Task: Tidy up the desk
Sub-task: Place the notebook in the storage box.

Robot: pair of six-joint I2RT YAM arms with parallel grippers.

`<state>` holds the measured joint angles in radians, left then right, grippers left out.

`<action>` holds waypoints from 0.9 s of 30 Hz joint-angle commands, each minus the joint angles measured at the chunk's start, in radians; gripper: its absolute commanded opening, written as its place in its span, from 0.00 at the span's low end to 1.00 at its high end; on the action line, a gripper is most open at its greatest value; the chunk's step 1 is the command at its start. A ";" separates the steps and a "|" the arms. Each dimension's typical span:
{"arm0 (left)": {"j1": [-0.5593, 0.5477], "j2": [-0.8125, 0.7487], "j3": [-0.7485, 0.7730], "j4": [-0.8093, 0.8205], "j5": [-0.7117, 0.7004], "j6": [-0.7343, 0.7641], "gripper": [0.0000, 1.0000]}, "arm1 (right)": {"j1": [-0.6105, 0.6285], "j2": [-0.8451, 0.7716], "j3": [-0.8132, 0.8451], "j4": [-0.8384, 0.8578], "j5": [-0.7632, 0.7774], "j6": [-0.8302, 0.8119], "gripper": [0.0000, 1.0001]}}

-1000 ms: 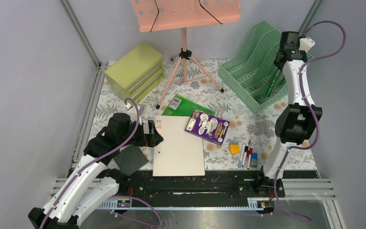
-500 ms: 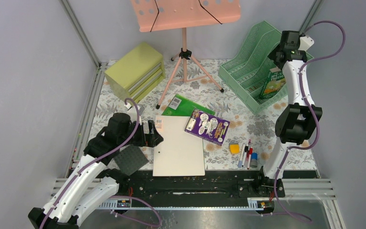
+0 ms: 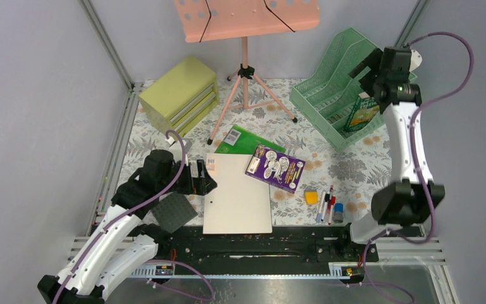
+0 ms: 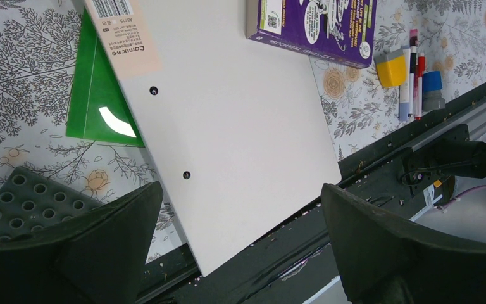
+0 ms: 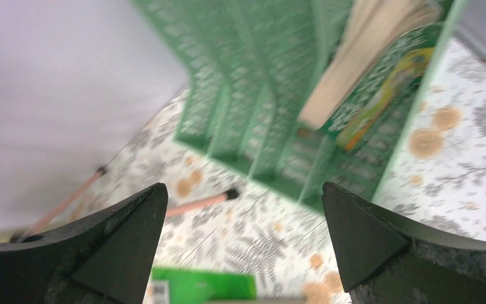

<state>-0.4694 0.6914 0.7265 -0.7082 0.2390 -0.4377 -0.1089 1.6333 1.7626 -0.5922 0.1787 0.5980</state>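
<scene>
The desk (image 3: 342,166) is a fern-printed top. On it lie a white board (image 3: 237,193), a green folder (image 3: 247,140) half under it, and a purple book (image 3: 275,167) overlapping its far right corner. My left gripper (image 3: 204,177) hovers open over the board's left edge with nothing between its fingers; in the left wrist view the gripper (image 4: 240,190) frames the board (image 4: 228,114). A green book (image 3: 362,113) leans in the nearest slot of the green mesh rack (image 3: 329,88). My right gripper (image 3: 364,71) is open above the rack, apart from the book (image 5: 380,101).
Markers (image 3: 326,204), a yellow eraser (image 3: 311,197) and a small blue piece (image 3: 337,207) lie near the front right. A dark grey studded plate (image 3: 174,212) sits front left. An olive cabinet (image 3: 180,95) and a pink music stand (image 3: 245,69) stand at the back.
My right gripper opened and let go of the green book, which now leans in the rack; the right gripper then rose, staying over the rack. The left arm has not moved.
</scene>
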 commanded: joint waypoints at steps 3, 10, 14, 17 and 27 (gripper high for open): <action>0.005 0.014 0.008 0.040 0.018 0.002 0.99 | 0.201 -0.261 -0.080 0.085 -0.124 0.008 0.99; 0.005 0.016 0.007 0.038 0.015 0.000 0.99 | 0.348 -0.386 -0.060 0.059 -0.251 0.110 0.99; 0.003 0.024 0.007 0.037 0.016 0.000 0.99 | 0.439 -0.402 0.015 -0.035 -0.272 0.179 0.99; 0.000 0.041 0.008 0.037 0.014 -0.001 0.99 | 0.502 -0.421 0.036 -0.044 -0.309 0.208 0.99; -0.010 0.065 0.011 0.022 -0.014 -0.010 0.99 | 0.640 -0.493 0.069 0.104 -0.445 0.343 1.00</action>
<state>-0.4698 0.7650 0.7265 -0.7109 0.2371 -0.4431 0.4969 1.1881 1.7851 -0.6014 -0.1822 0.8742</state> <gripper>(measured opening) 0.986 0.993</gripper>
